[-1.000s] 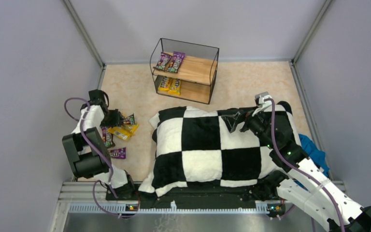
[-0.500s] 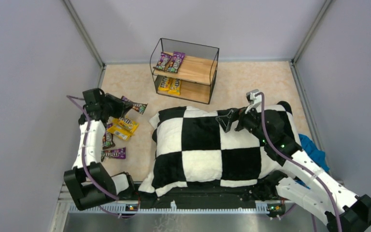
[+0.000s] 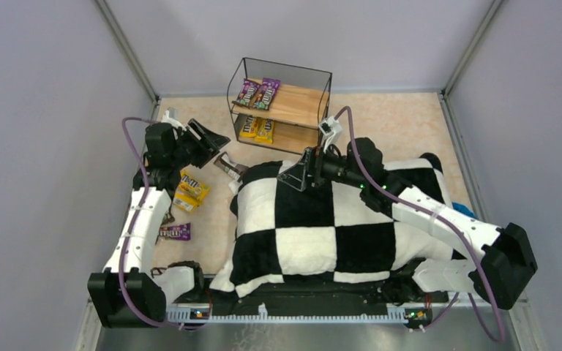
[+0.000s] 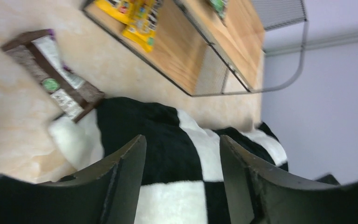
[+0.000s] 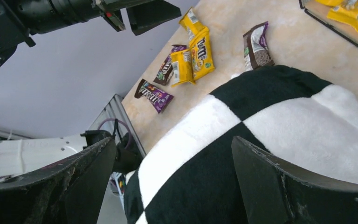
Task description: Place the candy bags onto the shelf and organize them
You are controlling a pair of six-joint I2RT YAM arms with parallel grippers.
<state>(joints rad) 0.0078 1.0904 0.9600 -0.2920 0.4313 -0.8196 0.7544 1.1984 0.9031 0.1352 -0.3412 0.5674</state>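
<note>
The shelf (image 3: pixel 315 110) stands at the back, with two purple candy bags (image 3: pixel 257 93) on its top board and yellow ones (image 3: pixel 256 129) on its lower board. My left gripper (image 3: pixel 208 139) is open and empty, above the floor left of the shelf. A dark brown bag (image 3: pixel 228 165) lies on the floor below it, against the cushion's corner; it also shows in the left wrist view (image 4: pixel 51 77). Yellow bags (image 3: pixel 189 191) and a purple bag (image 3: pixel 175 232) lie on the floor at the left. My right gripper (image 3: pixel 296 175) is open and empty over the cushion.
A large black-and-white checkered cushion (image 3: pixel 322 219) covers the middle of the floor in front of the shelf. A blue cloth (image 3: pixel 465 210) peeks out at its right edge. Grey walls close in on three sides.
My left gripper carried a dark brown bag right toward the shelf, then opened; the bag now lies by the cushion's corner. My right arm swung left across the cushion toward the shelf.
</note>
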